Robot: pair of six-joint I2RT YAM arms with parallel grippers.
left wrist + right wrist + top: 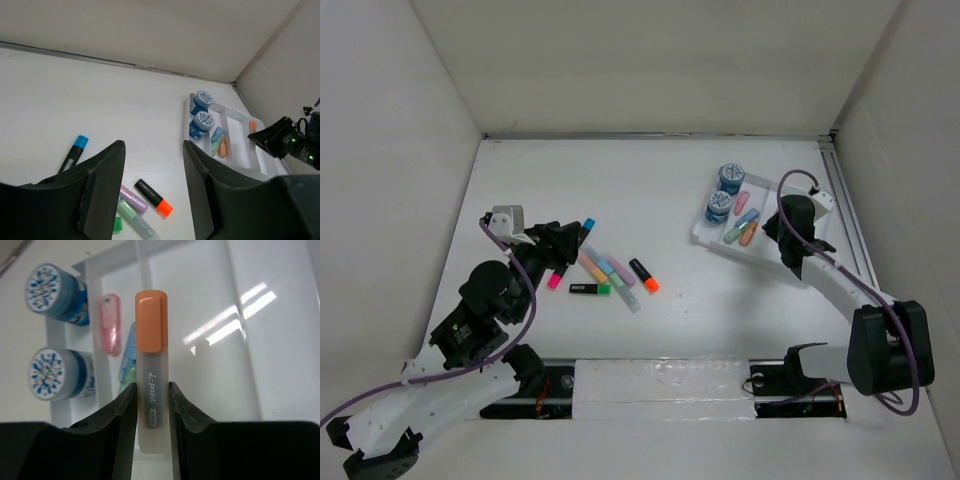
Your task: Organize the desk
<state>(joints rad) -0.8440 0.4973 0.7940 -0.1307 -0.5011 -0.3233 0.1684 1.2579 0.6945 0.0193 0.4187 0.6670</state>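
The matte white surface [650,190] fills my overhead view, walled in white. My right tool [151,390] is pressed tight on a frosted orange-capped highlighter [151,325], pinching its barrel over the glossy white compartmented tray [239,142] at the surface's far right. My left tool [152,147] is partly open, pinching nothing, above the loose highlighters [610,275]. I count two round blue-patterned tubs [731,178] at one end of the tray. The loose highlighters overlap, but I can count eight of them.
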